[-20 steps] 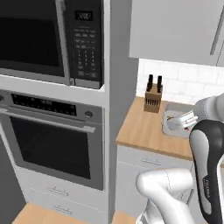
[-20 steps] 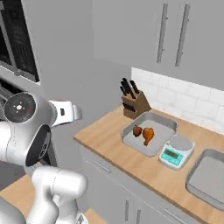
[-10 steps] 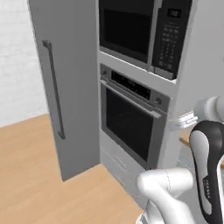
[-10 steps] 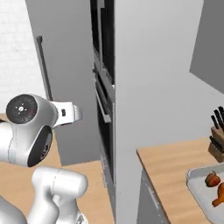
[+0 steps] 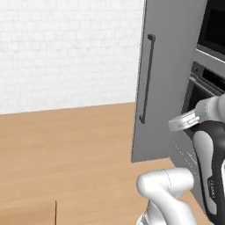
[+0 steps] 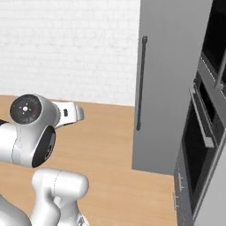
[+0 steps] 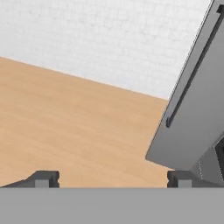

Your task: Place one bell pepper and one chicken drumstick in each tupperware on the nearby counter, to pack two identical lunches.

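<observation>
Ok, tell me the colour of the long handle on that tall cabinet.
The handle is dark grey, almost black, on a lighter grey tall cabinet; the right base view shows it best.

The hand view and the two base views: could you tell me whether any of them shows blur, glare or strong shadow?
Hand view: evenly lit and slightly soft, the tall grey cabinet tilted by the camera's roll, the gripper open. Left base view: flat light, no glare on the wooden floor. Right base view: the oven front dark, without reflections, and only faint shading.

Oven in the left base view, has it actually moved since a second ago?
No. The oven still sits beside the tall cabinet; the whole picture shifted, so the base turned left, not the oven.
</observation>
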